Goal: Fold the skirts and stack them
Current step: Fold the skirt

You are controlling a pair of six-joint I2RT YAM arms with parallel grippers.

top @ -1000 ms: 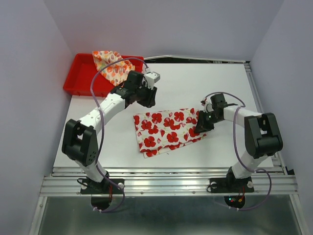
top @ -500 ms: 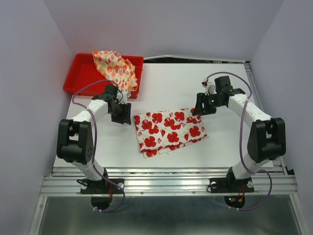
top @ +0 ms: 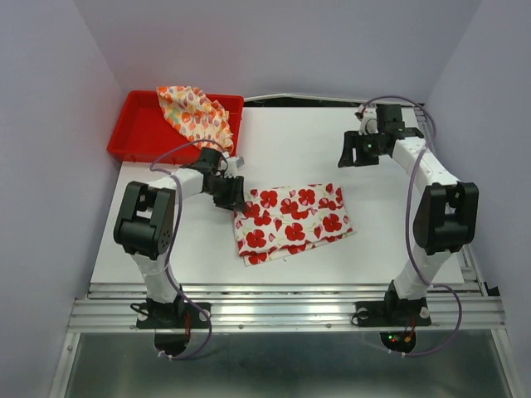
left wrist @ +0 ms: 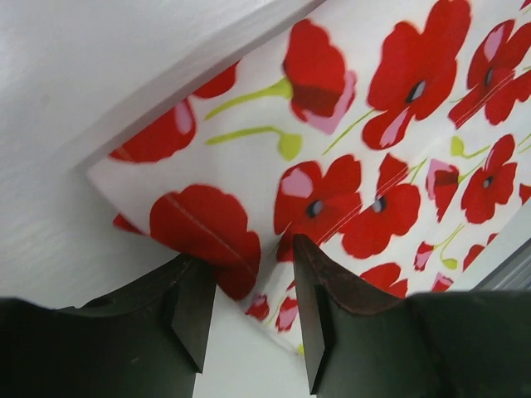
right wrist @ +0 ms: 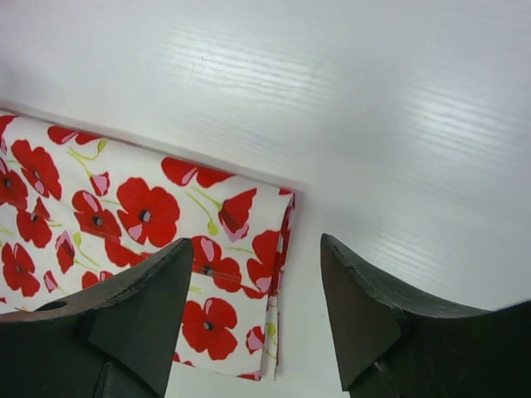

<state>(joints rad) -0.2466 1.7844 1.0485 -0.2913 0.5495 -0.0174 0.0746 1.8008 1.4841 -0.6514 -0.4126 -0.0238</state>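
The flowered skirt (top: 290,220) lies folded on the white surface (top: 332,133), its long axis left to right and its right end slightly farther off. At its left corner the left claw (left wrist: 249,265) is narrowly parted and clamps nothing; the left wrist view and the overhead view show its tips at the folded edge. Beyond the skirt's right end the right claw (right wrist: 257,245) hangs wide open and holds nothing. Only the overhead view shows the cream skirt (top: 195,112), heaped far left of the flowered one in the red tray (top: 133,137).
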